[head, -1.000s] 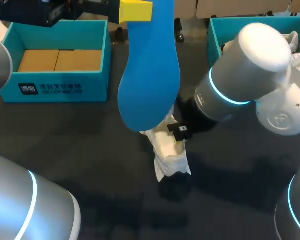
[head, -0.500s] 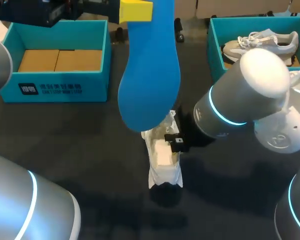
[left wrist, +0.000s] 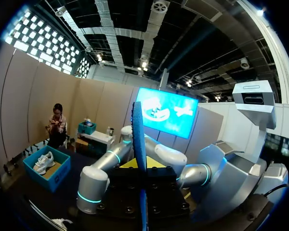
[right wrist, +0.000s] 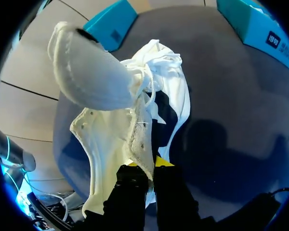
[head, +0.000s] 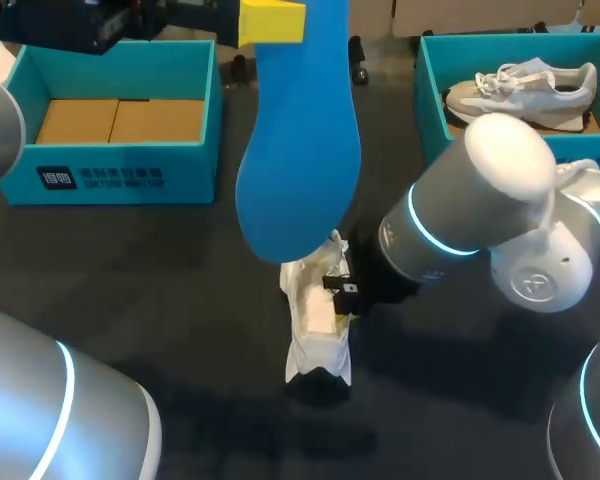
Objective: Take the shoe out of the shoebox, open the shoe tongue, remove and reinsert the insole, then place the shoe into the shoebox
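Note:
A large blue insole (head: 300,150) hangs high over the table's middle, with my left gripper (head: 271,20) shut on its top end. In the left wrist view the insole (left wrist: 137,139) stands edge-on between that gripper's (left wrist: 140,169) fingers. Below it a white shoe (head: 316,322) lies on the dark table. My right gripper (head: 341,291) is shut on the shoe's upper edge from the right. The right wrist view shows the shoe (right wrist: 111,125) with its opening spread and its fabric edge pinched at the gripper (right wrist: 147,167). An empty teal shoebox (head: 120,165) sits at the back left.
A second teal box (head: 432,90) at the back right holds a grey-and-white sneaker (head: 525,82). My right arm's thick elbow (head: 480,210) hangs over the table's right half. Dark bare tabletop (head: 160,300) lies to the left of the shoe.
My right arm has lowered the white shoe toward the table. Its elbow has dropped, uncovering the sneaker in the right box. The left arm and insole have not moved.

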`<state>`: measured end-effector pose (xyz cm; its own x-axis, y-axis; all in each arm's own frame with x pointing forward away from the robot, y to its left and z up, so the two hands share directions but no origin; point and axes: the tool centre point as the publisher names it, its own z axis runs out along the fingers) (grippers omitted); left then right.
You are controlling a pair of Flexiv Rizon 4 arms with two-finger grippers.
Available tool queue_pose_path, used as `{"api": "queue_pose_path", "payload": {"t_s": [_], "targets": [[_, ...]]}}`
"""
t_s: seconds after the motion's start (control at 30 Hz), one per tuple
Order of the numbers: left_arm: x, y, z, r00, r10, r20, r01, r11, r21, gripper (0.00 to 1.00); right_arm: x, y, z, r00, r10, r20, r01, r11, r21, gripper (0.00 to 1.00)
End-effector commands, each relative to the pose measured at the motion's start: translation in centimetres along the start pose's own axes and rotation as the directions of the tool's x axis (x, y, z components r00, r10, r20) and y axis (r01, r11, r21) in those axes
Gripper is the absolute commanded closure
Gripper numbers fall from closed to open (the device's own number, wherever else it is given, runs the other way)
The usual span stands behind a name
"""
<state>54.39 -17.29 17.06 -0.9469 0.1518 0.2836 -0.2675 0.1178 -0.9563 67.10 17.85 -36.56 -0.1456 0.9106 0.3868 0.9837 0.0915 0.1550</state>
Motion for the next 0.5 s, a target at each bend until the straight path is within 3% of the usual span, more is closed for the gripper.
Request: {"api": "queue_pose_path", "payload": {"t_s": [0.03, 0.43, 0.47, 0.5], "targets": [[-0.10, -0.15, 0.13, 1.000, 0.000, 0.000, 0.000, 1.000, -0.004, 1.00, 0.08, -0.12, 1.25, 1.000, 0.005, -0.005, -0.004, 1.000, 0.012, 1.00], [-0.10, -0.15, 0.13, 1.000, 0.000, 0.000, 0.000, 1.000, -0.004, 1.00, 0.22, -0.58, 1.63, 1.000, 0.008, -0.017, -0.008, 1.000, 0.022, 1.00], [-0.10, -0.15, 0.13, 1.000, 0.000, 0.000, 0.000, 1.000, -0.004, 1.00, 0.27, -0.59, 1.45, 1.000, 0.009, -0.014, -0.009, 1.000, 0.016, 0.84], [-0.10, -0.15, 0.13, 1.000, 0.000, 0.000, 0.000, 1.000, -0.004, 1.00, 0.32, -0.59, 1.23, 1.000, 0.009, -0.010, -0.009, 1.000, 0.014, 0.58]]}}
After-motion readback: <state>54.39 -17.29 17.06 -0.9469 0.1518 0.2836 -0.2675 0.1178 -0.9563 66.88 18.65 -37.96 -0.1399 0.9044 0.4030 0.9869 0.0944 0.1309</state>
